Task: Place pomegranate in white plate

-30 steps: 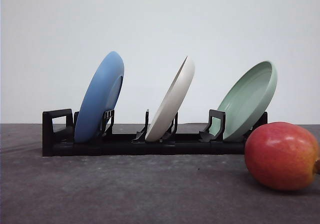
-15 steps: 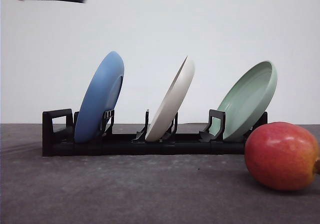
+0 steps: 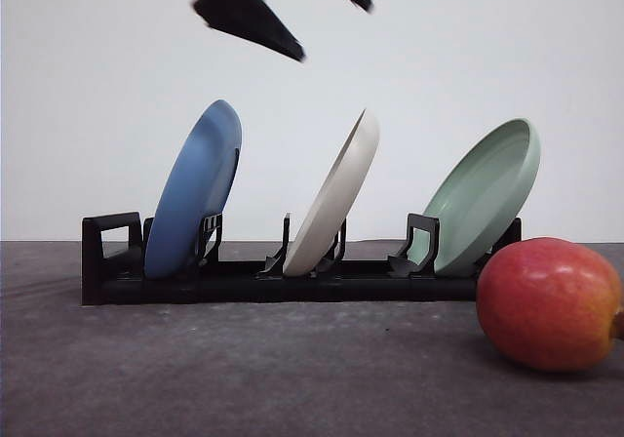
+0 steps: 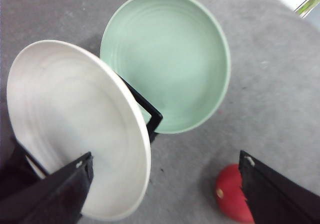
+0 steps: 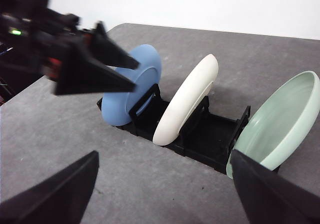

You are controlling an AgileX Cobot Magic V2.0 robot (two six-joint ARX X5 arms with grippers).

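Two open fingers of the left gripper hang above the white plate, which leans in the black rack. Well below and to its right, the pomegranate lies on the table, nearer the spread-open right gripper.

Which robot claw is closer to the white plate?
The left claw. It hangs open just above the white plate, which stands in the rack. The right claw is open too, farther back, looking at the rack from a distance.
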